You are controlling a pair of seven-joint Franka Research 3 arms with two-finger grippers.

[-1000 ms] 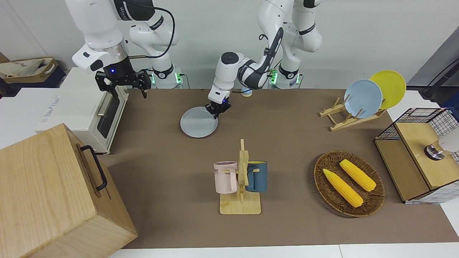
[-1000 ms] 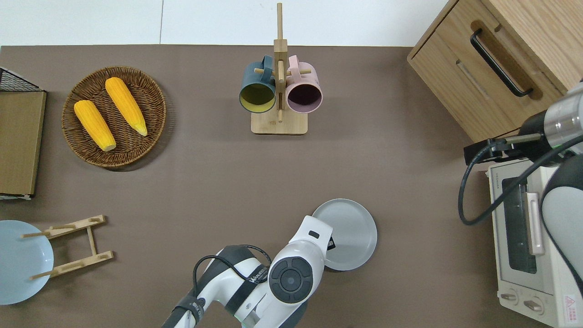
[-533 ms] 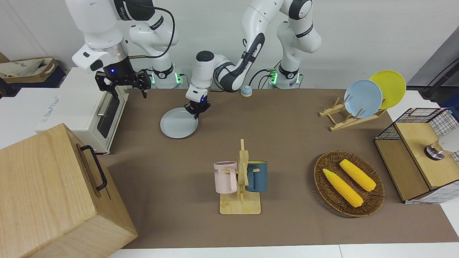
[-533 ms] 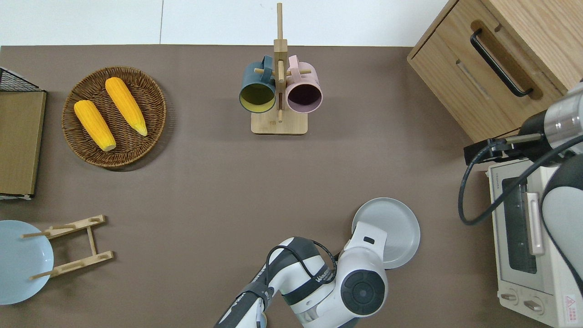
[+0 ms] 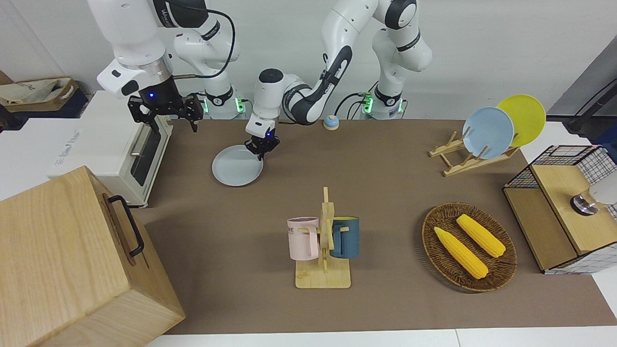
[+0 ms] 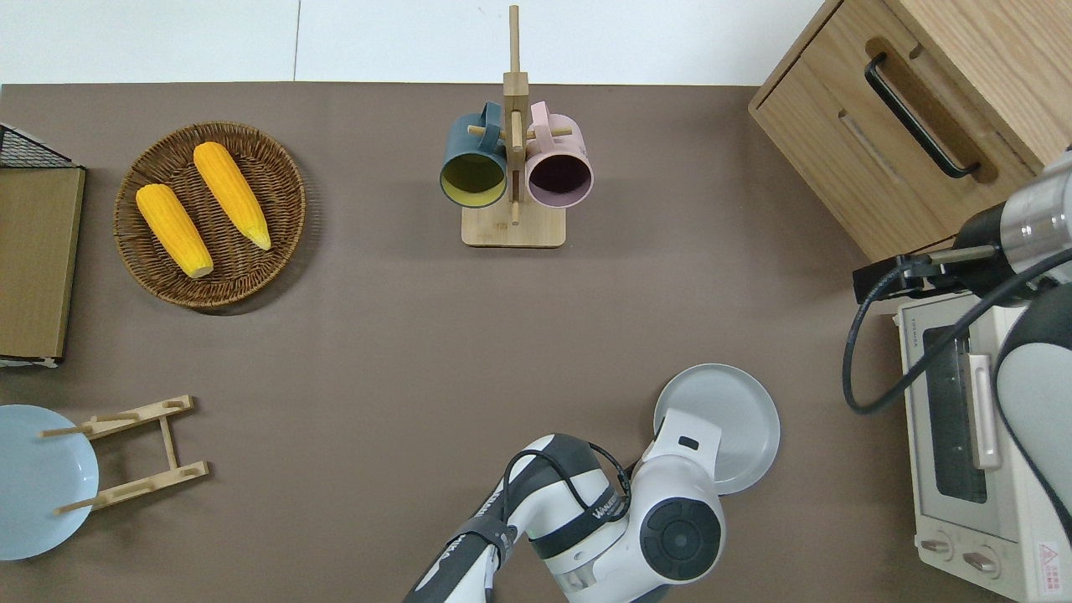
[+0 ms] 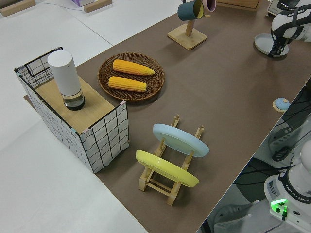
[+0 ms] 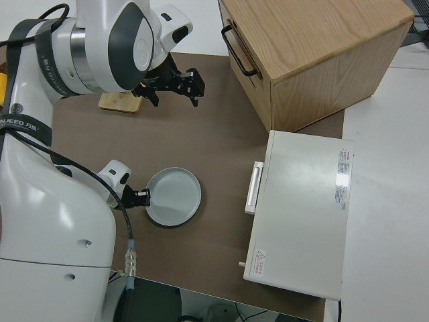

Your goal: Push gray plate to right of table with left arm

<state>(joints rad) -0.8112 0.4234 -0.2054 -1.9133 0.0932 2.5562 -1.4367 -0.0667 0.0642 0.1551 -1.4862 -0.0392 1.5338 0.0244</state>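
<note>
The gray plate [image 5: 237, 166] lies flat on the brown table [image 5: 385, 193], toward the right arm's end, a short way from the toaster oven. It also shows in the overhead view [image 6: 729, 419] and the right side view [image 8: 175, 196]. My left gripper [image 5: 261, 148] is low at the plate's rim, on the edge nearer to the robots and toward the left arm's end. Its fingers look shut and touch the rim [image 8: 142, 196]. In the overhead view the wrist hides the fingers. My right arm is parked with its gripper [image 5: 174, 126] open and empty.
A white toaster oven [image 5: 120, 149] and a wooden drawer cabinet [image 5: 72, 260] stand at the right arm's end. A mug rack [image 5: 323, 246] stands mid-table, farther from the robots. A corn basket [image 5: 470, 246], a plate rack [image 5: 475, 156] and a wire crate [image 5: 564, 207] are at the left arm's end.
My left gripper has slid the gray plate toward the right arm's end, closer to the toaster oven. Most of the travel came first, and only a little in the last half second.
</note>
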